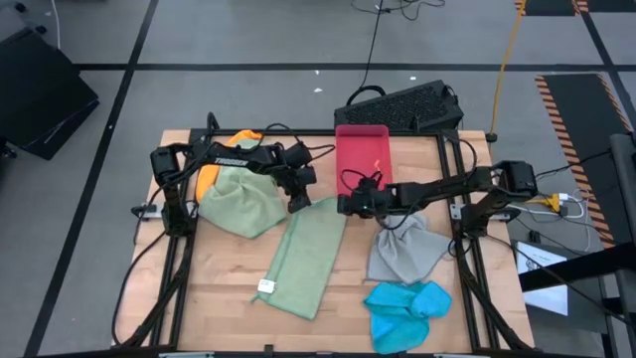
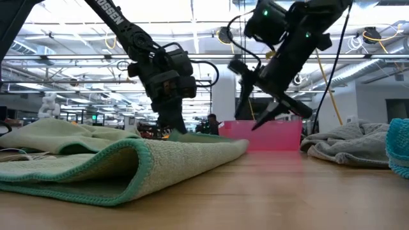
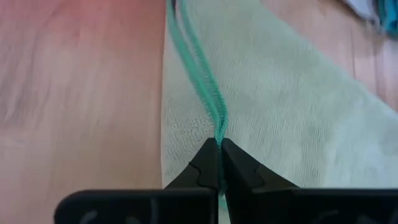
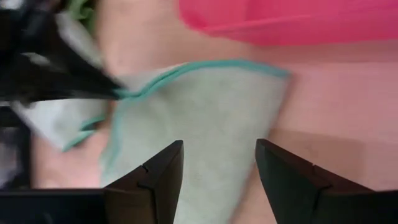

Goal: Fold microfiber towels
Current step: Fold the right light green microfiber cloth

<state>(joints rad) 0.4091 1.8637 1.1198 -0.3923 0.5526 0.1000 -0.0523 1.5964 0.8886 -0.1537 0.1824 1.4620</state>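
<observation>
Across the middle of the pale wooden table (image 1: 229,288) lay the long pale sage-green microfiber towel with teal stitching (image 1: 308,257), already doubled into a strip. At its far corner my left gripper (image 3: 219,144) was pressed together on the two stitched edges; my right gripper (image 4: 219,163) hovered spread, empty, over the neighbouring corner beside the pink-red plastic tray (image 1: 362,149). To do this well, I judged, both corners should travel level, edges matched. Whether my left pinch held every layer, I could not tell; the crumpled towels behind stayed half hidden.
</observation>
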